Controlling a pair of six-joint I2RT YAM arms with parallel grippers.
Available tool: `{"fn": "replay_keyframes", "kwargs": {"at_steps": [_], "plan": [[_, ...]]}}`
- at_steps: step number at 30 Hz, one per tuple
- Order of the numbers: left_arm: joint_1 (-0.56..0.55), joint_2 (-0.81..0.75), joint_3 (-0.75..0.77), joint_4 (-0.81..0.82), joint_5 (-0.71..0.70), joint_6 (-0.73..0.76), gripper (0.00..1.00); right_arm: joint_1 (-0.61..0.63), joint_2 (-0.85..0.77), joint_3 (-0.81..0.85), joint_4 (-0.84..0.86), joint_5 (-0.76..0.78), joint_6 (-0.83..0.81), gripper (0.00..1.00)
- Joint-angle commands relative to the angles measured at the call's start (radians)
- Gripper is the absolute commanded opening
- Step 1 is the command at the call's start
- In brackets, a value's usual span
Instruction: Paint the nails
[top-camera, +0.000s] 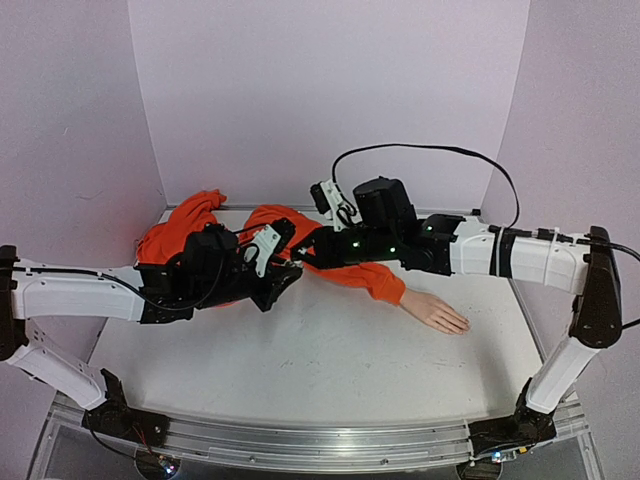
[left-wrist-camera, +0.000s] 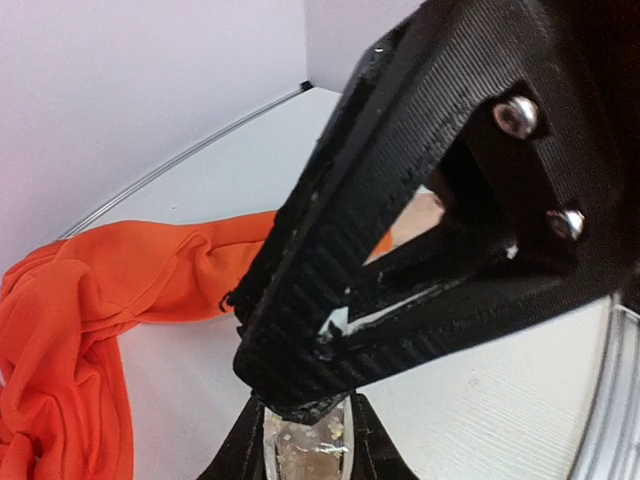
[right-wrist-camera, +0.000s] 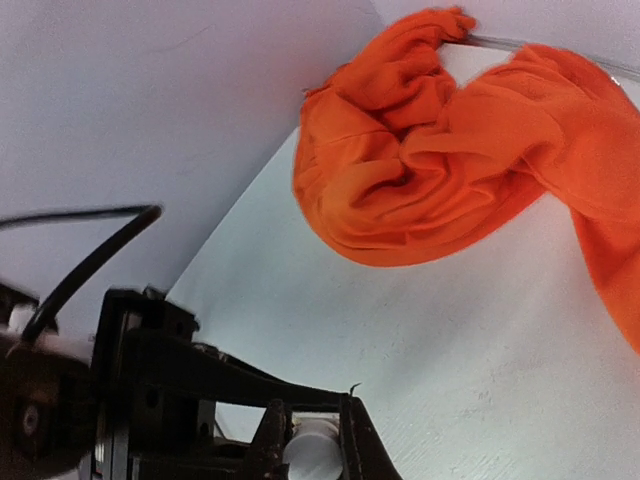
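1. Surface (top-camera: 330, 375): white, with pale lilac walls on three sides.
2. Mannequin hand (top-camera: 435, 312): pale pinkish-beige. It lies flat right of centre, with its fingers pointing right and towards the near edge.
3. The nails (top-camera: 462, 324): at the tips of those fingers, too small to make out. They are well apart from both sets of jaws.
4. Orange sleeve (top-camera: 375, 278): joined to the wrist. It runs back and left under the arms to a crumpled heap at the far left corner.
5. Left gripper (top-camera: 283, 283): left of centre, jaws closed on a small clear bottle (left-wrist-camera: 305, 450).
6. Right gripper (top-camera: 305, 252): it meets the left gripper head-on, jaws narrowed onto a white cap (right-wrist-camera: 315, 447).
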Motion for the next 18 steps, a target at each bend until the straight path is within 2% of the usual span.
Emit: {"fn": "replay_keyframes", "kwargs": {"at_steps": [1,2,3,5,9,10,11,12,13,14,16,18], "plan": [[0.026,-0.116,-0.004,0.103,0.541,-0.027,0.0,-0.019,-0.127,-0.04,0.147,-0.721,-0.523,0.0],[0.034,-0.132,-0.012,0.119,0.687,-0.041,0.0,-0.022,-0.159,-0.06,0.159,-0.736,-0.54,0.0],[0.038,-0.142,-0.012,0.122,0.805,-0.061,0.0,-0.033,-0.146,-0.025,0.094,-0.809,-0.552,0.0],[0.044,-0.156,-0.01,0.123,0.908,-0.082,0.0,-0.035,-0.105,0.083,-0.113,-0.841,-0.686,0.0],[0.048,-0.189,-0.033,0.123,0.819,-0.068,0.0,-0.03,-0.168,0.004,-0.079,-0.78,-0.681,0.0],[0.048,-0.19,-0.033,0.123,0.777,-0.06,0.0,-0.03,-0.185,-0.007,-0.064,-0.74,-0.654,0.0],[0.049,-0.191,-0.033,0.123,0.726,-0.05,0.0,-0.03,-0.209,-0.026,-0.028,-0.637,-0.61,0.02],[0.047,-0.189,-0.03,0.123,0.657,-0.045,0.0,-0.03,-0.236,-0.046,0.013,-0.545,-0.558,0.25],[0.047,-0.188,-0.026,0.123,0.54,-0.042,0.0,-0.03,-0.265,-0.059,0.028,-0.418,-0.498,0.55],[0.047,-0.187,-0.025,0.123,0.466,-0.038,0.0,-0.032,-0.286,-0.064,0.03,-0.279,-0.432,0.69],[0.037,-0.179,-0.021,0.122,0.277,-0.008,0.0,-0.032,-0.318,-0.07,0.024,-0.064,-0.311,0.81],[0.009,-0.157,-0.006,0.121,0.105,0.042,0.0,-0.032,-0.34,-0.09,0.026,0.026,-0.194,0.83]]}}
